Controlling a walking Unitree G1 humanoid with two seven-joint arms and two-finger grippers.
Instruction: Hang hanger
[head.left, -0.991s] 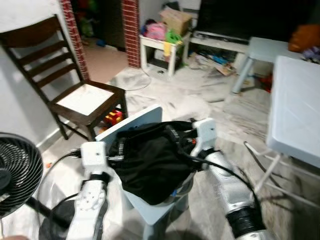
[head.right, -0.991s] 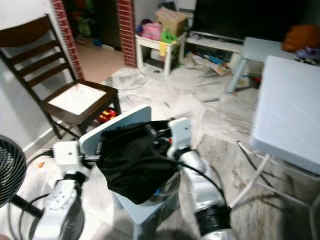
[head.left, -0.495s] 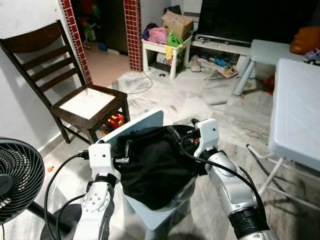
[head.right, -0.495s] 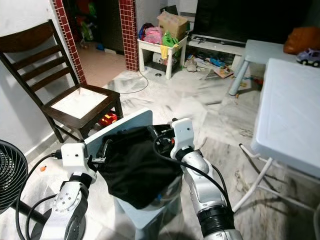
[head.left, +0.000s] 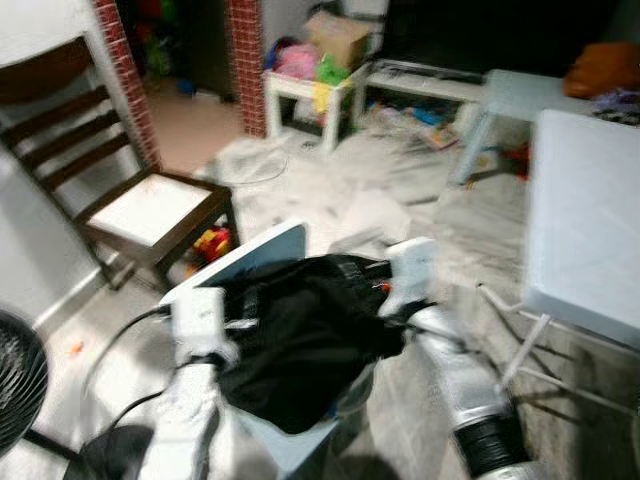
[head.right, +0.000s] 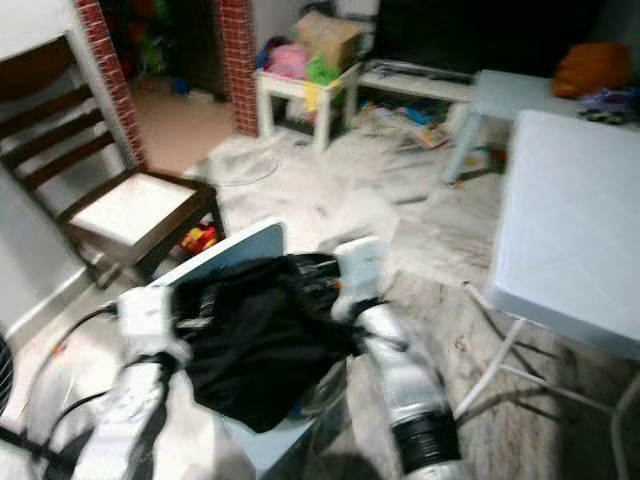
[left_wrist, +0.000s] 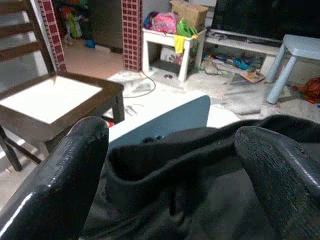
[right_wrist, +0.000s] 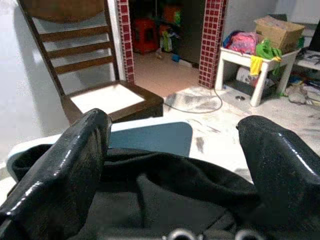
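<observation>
Flanking crumpled black garment (head.left: 300, 345): left pincer (left_wrist: 175, 165), right pincer (right_wrist: 175, 165), spread.

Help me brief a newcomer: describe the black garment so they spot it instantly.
Start at the dark wooden chair by the wall; just in front stands a small light-blue chair. The black garment lies heaped on it, between both grippers, the only black cloth there.

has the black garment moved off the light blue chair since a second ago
No. The crumpled black garment lies on the light blue plastic chair, just under its backrest as before, between the left hand and right hand. The camera shifted.
</observation>
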